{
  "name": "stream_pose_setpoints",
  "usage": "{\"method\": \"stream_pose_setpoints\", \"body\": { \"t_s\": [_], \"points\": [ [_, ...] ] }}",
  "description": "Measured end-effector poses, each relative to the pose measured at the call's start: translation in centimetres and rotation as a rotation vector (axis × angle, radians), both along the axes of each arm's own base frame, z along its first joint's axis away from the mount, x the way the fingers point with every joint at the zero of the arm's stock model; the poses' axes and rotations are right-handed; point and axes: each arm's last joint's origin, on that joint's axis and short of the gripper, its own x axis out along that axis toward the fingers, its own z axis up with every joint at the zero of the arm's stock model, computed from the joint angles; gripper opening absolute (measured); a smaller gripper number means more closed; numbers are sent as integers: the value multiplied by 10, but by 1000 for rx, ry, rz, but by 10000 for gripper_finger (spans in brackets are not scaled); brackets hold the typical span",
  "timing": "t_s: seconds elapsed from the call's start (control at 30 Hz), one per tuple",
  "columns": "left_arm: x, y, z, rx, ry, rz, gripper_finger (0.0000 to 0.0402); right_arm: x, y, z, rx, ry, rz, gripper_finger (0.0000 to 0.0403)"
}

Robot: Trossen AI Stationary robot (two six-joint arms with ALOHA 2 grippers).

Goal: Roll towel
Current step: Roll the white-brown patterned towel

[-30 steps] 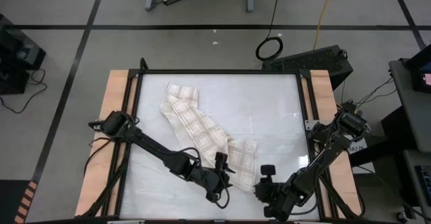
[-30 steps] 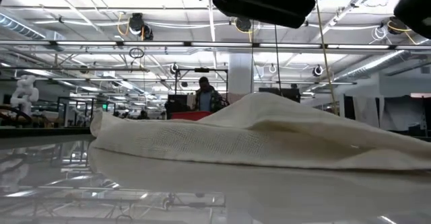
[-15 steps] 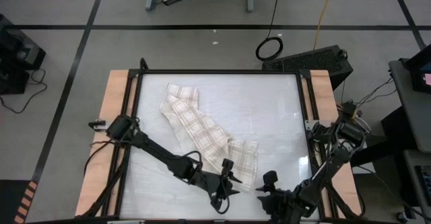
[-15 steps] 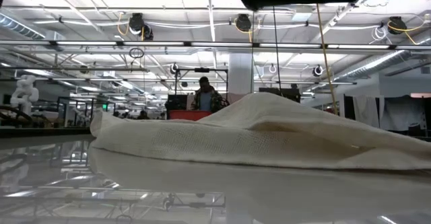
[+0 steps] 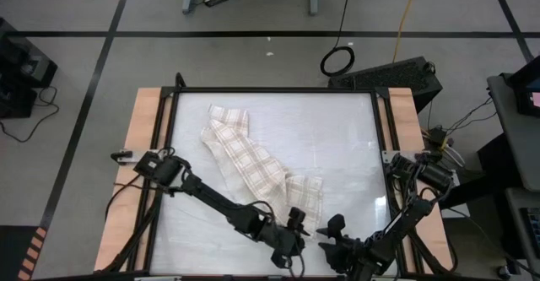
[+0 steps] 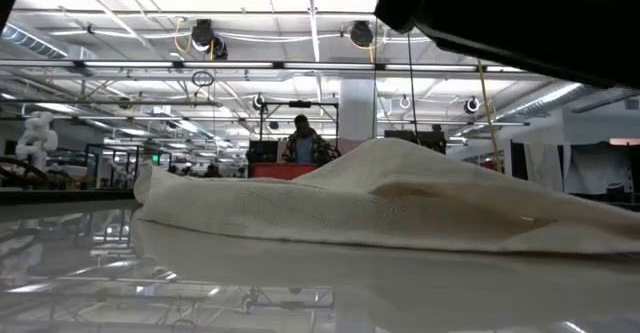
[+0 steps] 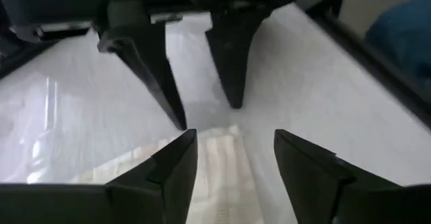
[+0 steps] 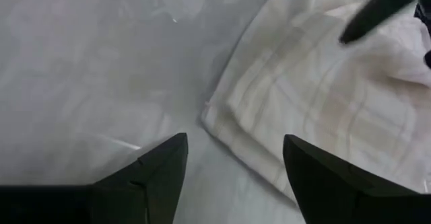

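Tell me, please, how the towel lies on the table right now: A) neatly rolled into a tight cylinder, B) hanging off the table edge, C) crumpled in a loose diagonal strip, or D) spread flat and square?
C: the high view shows the towel bunched in a diagonal strip across the table, unrolled, with the left hand and right hand open near its closer end.

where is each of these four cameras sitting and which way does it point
High view: above the table, looking straight down; both arms, left gripper, right gripper at the near edge.
Low view: at table-top height, looking level across the towel into the room; a dark arm part at the top.
Left wrist view: on the left arm, facing the towel's end and the right gripper; own open fingers.
Right wrist view: on the right arm, looking down at the towel's corner; own open fingers.
All four share the towel.
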Motion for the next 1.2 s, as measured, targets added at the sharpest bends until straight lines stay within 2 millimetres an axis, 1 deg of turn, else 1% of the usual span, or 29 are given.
{"method": "stream_pose_setpoints", "body": {
  "t_s": [0.07,0.17,0.23,0.33,0.43,0.53,0.77,0.8,0.87,1.0,1.03,1.2],
  "points": [
    [6,4,-5,36,12,39,206,0,0,0,-14,1,12,234],
    [11,13,-18,64,54,50,207,-1,1,0,-20,4,20,229],
    [13,16,-20,40,77,33,205,-1,1,0,-17,1,15,226],
    [10,20,-22,56,130,34,191,-4,3,0,-3,-4,11,222],
    [7,20,-26,63,171,19,169,-8,5,0,-2,-12,12,217],
    [7,17,-24,56,159,5,151,-11,6,-1,2,-17,10,215],
    [3,14,-25,104,174,-5,139,-12,6,-1,18,-16,1,215],
    [3,14,-25,106,174,-8,131,-12,6,-1,19,-16,1,215],
    [4,13,-25,103,164,-26,103,-10,6,-1,21,-15,-3,215],
    [5,13,-25,101,154,-26,19,-10,6,-1,20,-14,1,215],
    [5,13,-25,107,150,-17,12,-10,5,-1,16,-18,1,215],
    [7,10,-21,95,109,-15,13,-9,6,0,-21,-51,18,215]
  ]
}}
